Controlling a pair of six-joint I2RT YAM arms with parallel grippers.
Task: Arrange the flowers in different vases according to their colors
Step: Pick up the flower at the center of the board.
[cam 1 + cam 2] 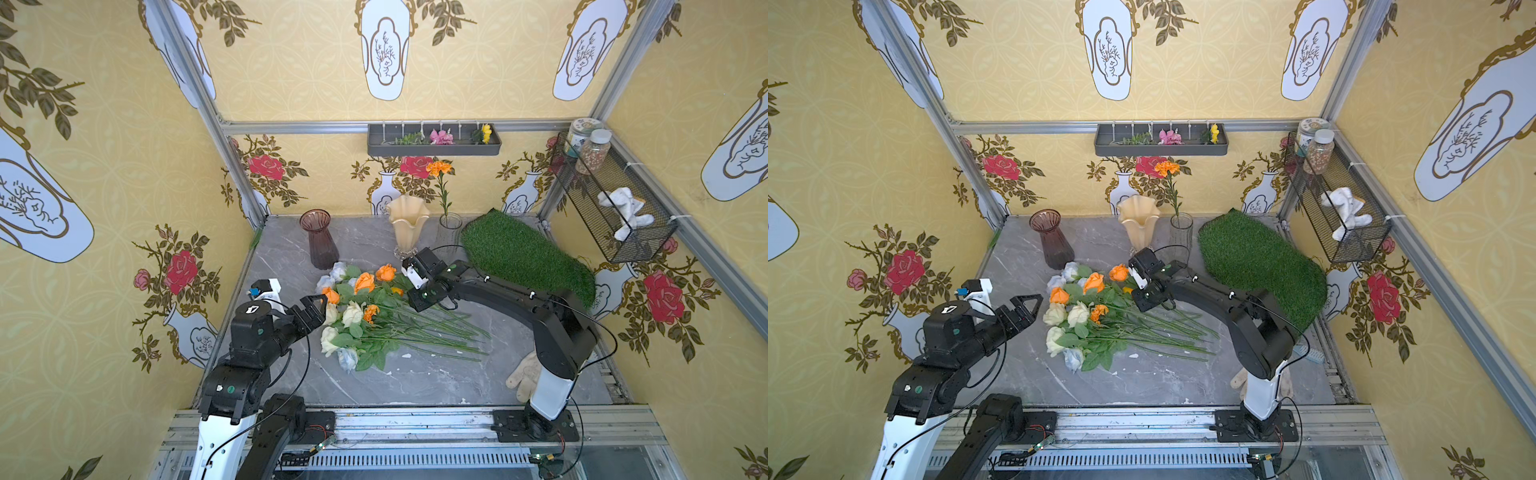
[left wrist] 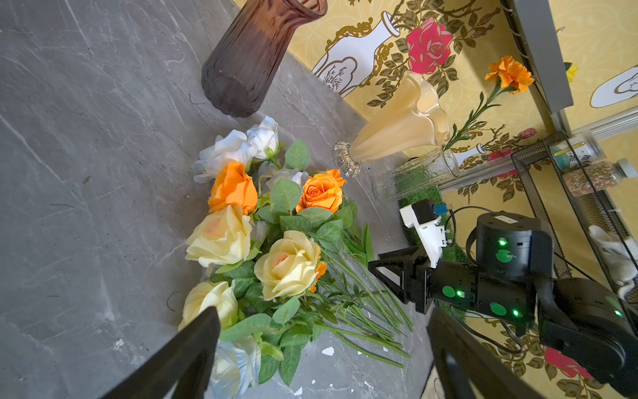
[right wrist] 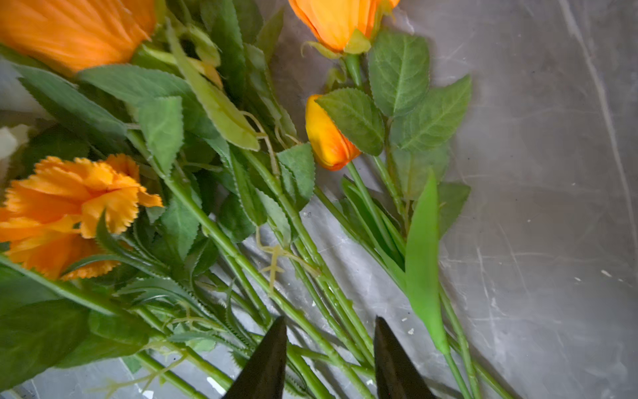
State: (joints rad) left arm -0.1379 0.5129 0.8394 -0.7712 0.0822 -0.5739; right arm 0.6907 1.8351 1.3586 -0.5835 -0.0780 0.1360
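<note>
Grey table (image 1: 374,382): flowers (image 1: 357,316) lie blooms left, stems right. Right gripper (image 3: 329,349) is nearer, astride the stems; still closing, not clamped yet. Left gripper (image 1: 1027,309) spread wide.

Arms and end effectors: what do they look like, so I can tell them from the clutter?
Both the left arm and right arm are black with a white lowest link, green round dots at the joints and thin black cables looping alongside. Each wrist carries a white camera mount. The left end effector and right end effector have black pointed triangular-frame fingers.
</note>
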